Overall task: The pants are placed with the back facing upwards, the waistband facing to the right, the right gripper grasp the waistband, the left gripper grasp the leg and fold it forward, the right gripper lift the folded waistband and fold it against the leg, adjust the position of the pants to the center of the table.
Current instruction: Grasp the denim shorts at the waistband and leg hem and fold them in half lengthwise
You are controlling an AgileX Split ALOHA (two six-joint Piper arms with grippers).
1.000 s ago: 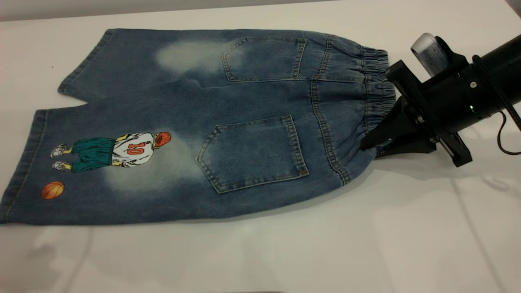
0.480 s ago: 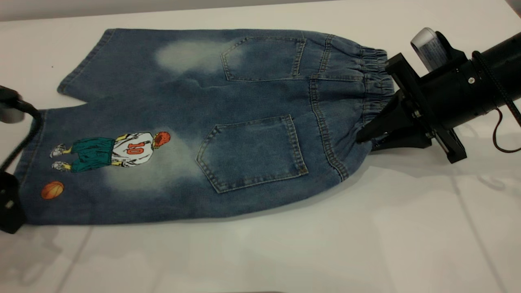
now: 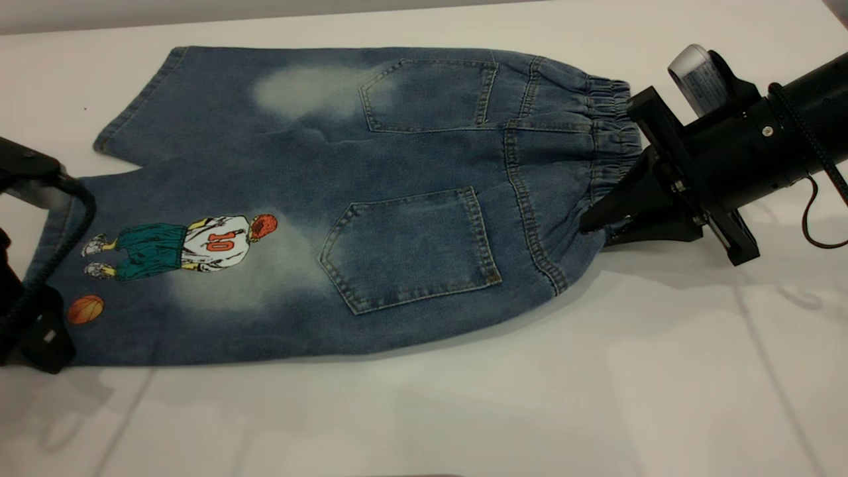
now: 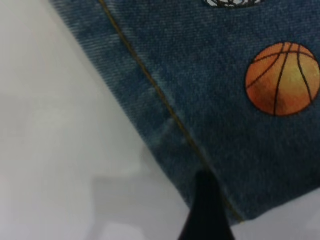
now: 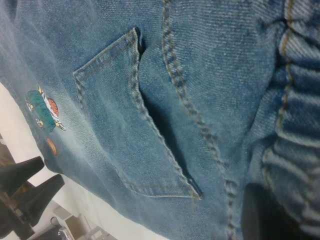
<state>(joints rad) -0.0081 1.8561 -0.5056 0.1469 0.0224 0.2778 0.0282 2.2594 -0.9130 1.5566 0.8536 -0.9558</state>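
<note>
**Right hand on waistband, left hand arriving at leg hem**

The pants [image 3: 331,199] lie flat, back up, on the surface [image 3: 464,411]. Long axis runs from the leg hems across to the waistband [image 3: 613,142]. Landmark used below: the orange ball print [image 3: 85,309].

- Right hand [image 3: 599,225]: at the far end of the pants from the ball print, clenched on the near corner of the waistband. Denim bunches around the tips there.
- Left hand [image 3: 46,341]: just beside the ball print, at the hem corner of the near leg. Its wrist view shows one dark fingertip [image 4: 206,210] lying over the hem edge [image 4: 165,107], the ball print close beyond it.
- Judgement: the left hand is the nearer one to the leg; the hem lies directly under and ahead of it, so the grasp looks imminent, not made.

Hidden or unclear:
- Second left finger is out of view in that hand's own wrist camera; that hand is open.
- Most of the left arm is cut off.
- Underside finger of the right hand is hidden beneath the fabric.
</note>
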